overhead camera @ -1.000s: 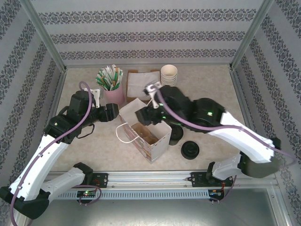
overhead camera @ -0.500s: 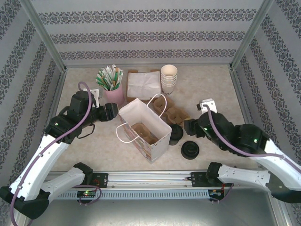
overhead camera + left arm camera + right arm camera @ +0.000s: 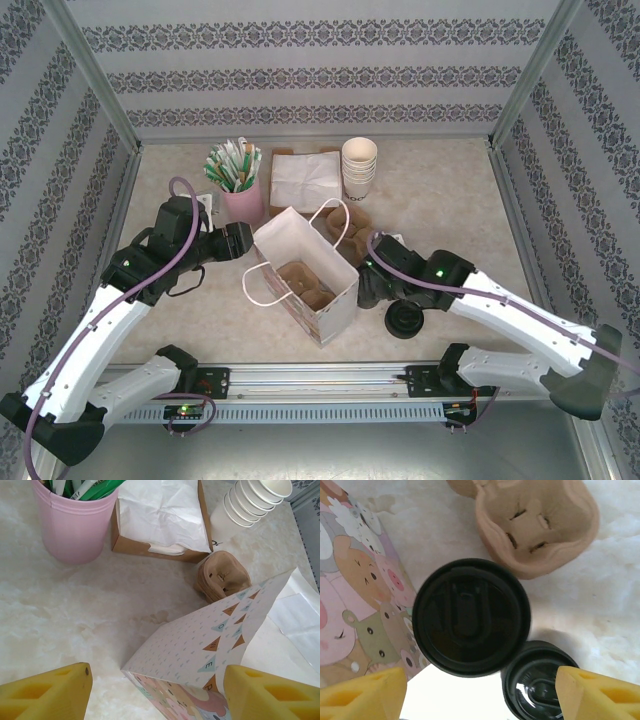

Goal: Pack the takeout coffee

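Overhead, the bag (image 3: pixel 335 305) gapes; right wrist sees takeout coffee (image 3: pixel 470 617) beside it.

Patterned striped walls (image 3: pixel 320 60) enclose a pale marbled table (image 3: pixel 450 180).

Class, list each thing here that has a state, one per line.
Small paper cup with round black plastic lid: lidded, upright, outside the bag.
White printed paper bag: open, upright.
Cream paper cups: stacked, lidless.
Pink plastic cup: filled with sachets.
Left fingers: open, empty.
Right fingers: open over the lidded cup.
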